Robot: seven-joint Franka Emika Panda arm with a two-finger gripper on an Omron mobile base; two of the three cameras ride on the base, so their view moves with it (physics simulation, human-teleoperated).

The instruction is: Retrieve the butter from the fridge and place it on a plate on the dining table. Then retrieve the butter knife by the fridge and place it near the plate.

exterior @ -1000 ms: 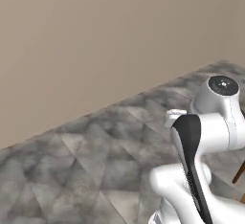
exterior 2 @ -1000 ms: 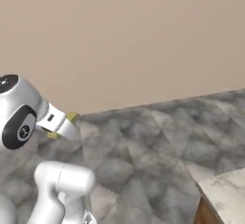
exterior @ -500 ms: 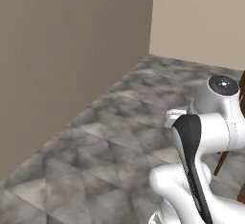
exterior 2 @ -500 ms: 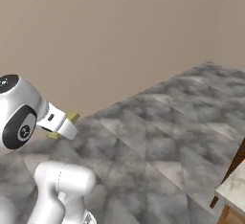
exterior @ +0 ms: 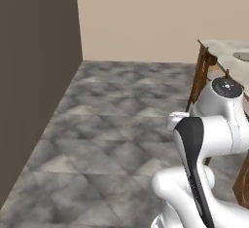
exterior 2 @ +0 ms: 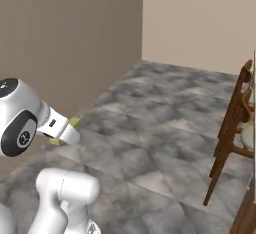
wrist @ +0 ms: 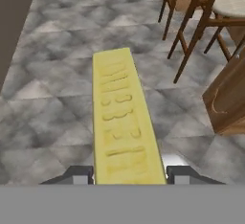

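While end effector [wrist: 129,174] clamps butter [wrist: 123,122], stick's long axis points straight ahead over floor [wrist: 57,74].

In the hand view, the butter [wrist: 122,117] runs lengthwise up the centre of the frame from the lower edge, between the two fingertips [wrist: 79,174] of the gripper [wrist: 128,176], with the floor [wrist: 57,65] behind it and the stools [wrist: 201,22] in the upper right. In the right base view, the butter [exterior 2: 73,124] sits at the left, just right of the arm's wrist, and a chair [exterior 2: 232,128] stands at the right edge. In the left base view, the dining table [exterior: 221,51] occupies the upper right, with the plate [exterior: 241,55] on it at the right edge.
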